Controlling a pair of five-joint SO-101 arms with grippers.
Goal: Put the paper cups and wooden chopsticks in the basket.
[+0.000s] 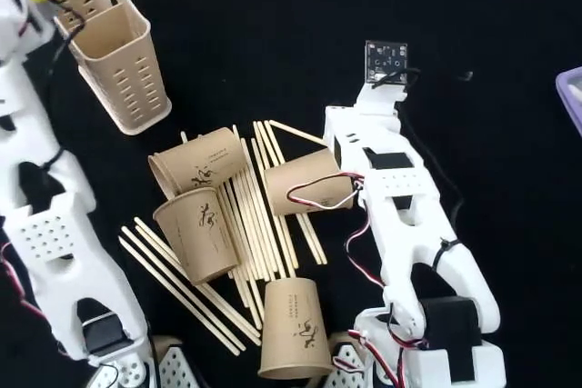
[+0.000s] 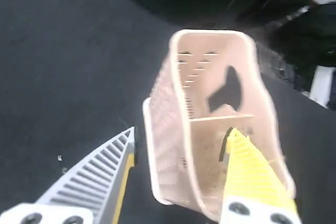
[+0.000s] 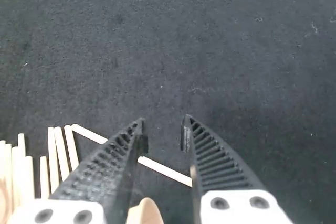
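High view: four brown printed paper cups (image 1: 202, 233) lie on their sides among scattered pale wooden chopsticks (image 1: 257, 211). The beige slotted plastic basket (image 1: 116, 52) sits tilted, well apart from them.
Left wrist view: the left gripper (image 2: 180, 129) has its fingers apart, straddling the basket wall with the yellow one inside. A nudge could topple the basket.
Right wrist view: the right gripper (image 3: 163, 128) is narrowly apart above one stray chopstick (image 3: 156, 166). Closing off-centre might flick it away.

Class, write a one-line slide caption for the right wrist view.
Right claw, open, over a stray wooden chopstick on the black table.
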